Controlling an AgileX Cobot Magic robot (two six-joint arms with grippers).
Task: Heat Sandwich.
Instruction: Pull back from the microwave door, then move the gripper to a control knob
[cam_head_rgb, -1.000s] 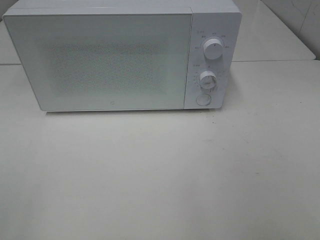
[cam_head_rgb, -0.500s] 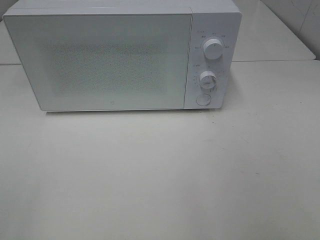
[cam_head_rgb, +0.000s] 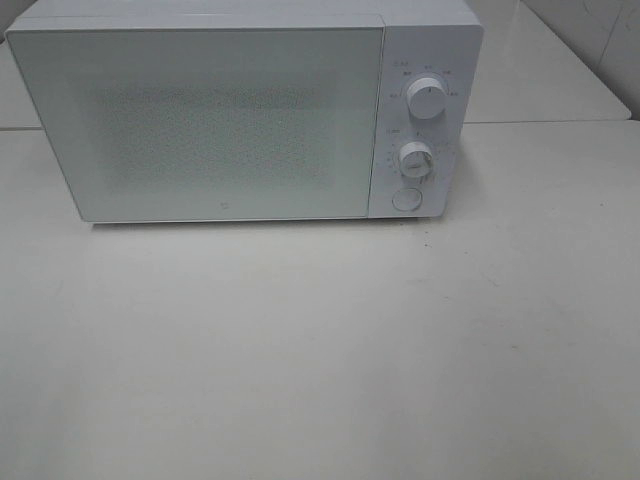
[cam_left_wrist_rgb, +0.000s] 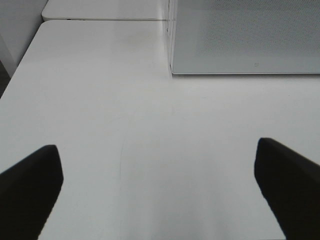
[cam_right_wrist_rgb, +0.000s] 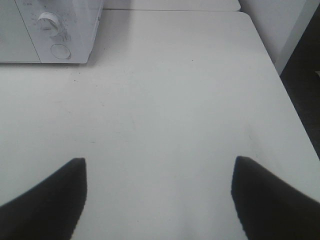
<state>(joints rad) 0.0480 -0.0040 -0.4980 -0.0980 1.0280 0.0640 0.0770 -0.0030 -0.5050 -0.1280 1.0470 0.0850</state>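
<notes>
Nothing has moved since a second ago: the microwave (cam_head_rgb: 230, 120) stands shut at the far side of the table (cam_head_rgb: 320, 350), the left gripper (cam_left_wrist_rgb: 156, 145) and right gripper (cam_right_wrist_rgb: 159, 160) hang with jaws spread and empty, and the sandwich, nowhere in view, is probably soft and light, best held gently by its crusts.

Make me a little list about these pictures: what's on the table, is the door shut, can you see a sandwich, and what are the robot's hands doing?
table: white, a white microwave stands on it
door: shut
controls: two knobs above a round button, right of the door
sandwich: not seen in any view
left gripper: open, empty, above the table
right gripper: open, empty, above the table
</notes>
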